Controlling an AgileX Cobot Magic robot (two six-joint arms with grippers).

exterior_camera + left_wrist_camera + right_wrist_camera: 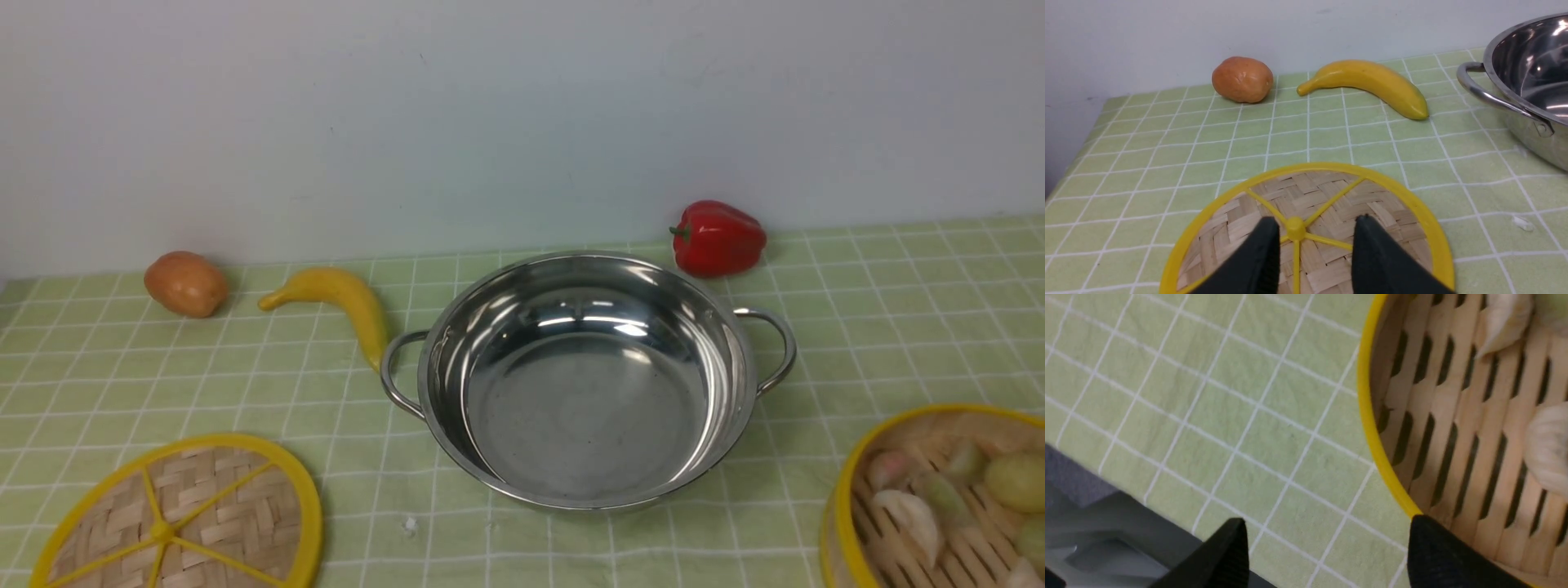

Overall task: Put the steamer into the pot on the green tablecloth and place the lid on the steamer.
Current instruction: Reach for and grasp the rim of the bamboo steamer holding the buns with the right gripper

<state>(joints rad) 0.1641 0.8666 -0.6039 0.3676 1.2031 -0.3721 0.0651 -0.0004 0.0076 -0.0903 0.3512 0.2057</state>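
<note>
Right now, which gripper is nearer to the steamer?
Right. The right gripper stands open at the steamer, one finger by its yellow rim. The left gripper hangs over the lid, on the other side of the pot.

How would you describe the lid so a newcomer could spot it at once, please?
Start at the shiny steel pot in the middle of the green tablecloth. The lid lies nearer the camera, on the robot's left. Unlike the slatted steamer, it is flat, woven, with yellow spokes.
</note>
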